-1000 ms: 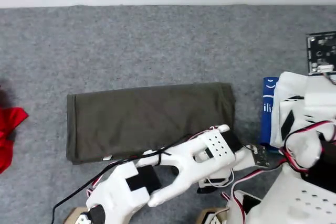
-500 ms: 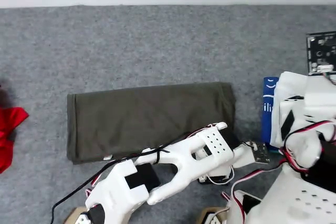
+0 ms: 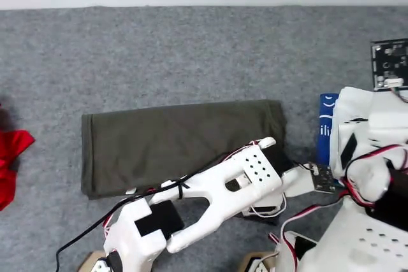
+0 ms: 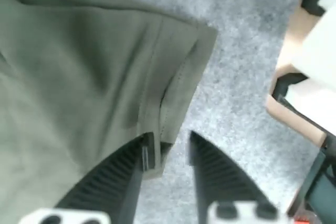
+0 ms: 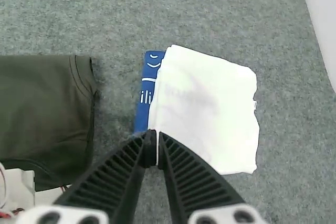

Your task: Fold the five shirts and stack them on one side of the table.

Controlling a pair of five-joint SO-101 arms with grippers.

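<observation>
Grey carpet (image 3: 191, 49): olive shirt (image 3: 178, 144) long axis left-right; left hand (image 4: 170, 142) apart at corner; right hand (image 5: 155, 137) together.

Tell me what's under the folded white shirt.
A blue garment lies under the white shirt, one edge strip sticking out. The rest of it, and anything else beneath, is covered by the white fabric.

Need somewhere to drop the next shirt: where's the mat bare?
Widest: the mat strip beyond the green shirt, to the far edge. Also the gap between it and the red shirt. Crowded: around white shirt on blue shirt, and left gripper at the green shirt's corner.
</observation>
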